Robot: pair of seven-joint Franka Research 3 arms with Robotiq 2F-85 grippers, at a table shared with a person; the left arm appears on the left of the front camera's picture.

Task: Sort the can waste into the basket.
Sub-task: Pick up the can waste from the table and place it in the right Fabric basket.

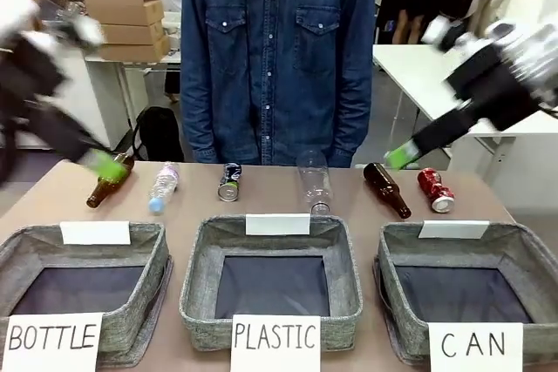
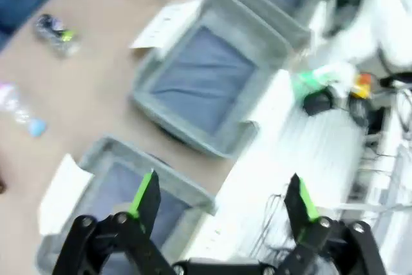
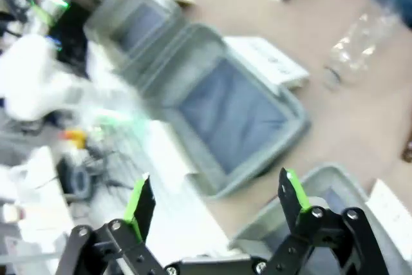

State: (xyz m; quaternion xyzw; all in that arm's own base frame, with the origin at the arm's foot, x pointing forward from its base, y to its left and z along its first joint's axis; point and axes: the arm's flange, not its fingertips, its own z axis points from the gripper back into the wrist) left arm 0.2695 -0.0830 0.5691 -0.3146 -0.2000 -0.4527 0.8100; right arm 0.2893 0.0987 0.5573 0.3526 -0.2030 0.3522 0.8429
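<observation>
Along the far side of the table, the red can point(image 1: 436, 190) lies just beyond the CAN basket point(image 1: 394, 246), and the black-blue can point(image 1: 229, 182) lies beyond the PLASTIC basket point(image 1: 199, 267); both cans are outside the baskets. The left gripper point(image 2: 222, 205) and right gripper point(image 3: 215, 205) hang above the table, fingers spread wide with nothing between them.

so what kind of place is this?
Probably a lab or demo room, not a home: a table with a BOTTLE basket, PLASTIC basket and CAN basket, stacked cardboard boxes behind, a white table farther back.
</observation>
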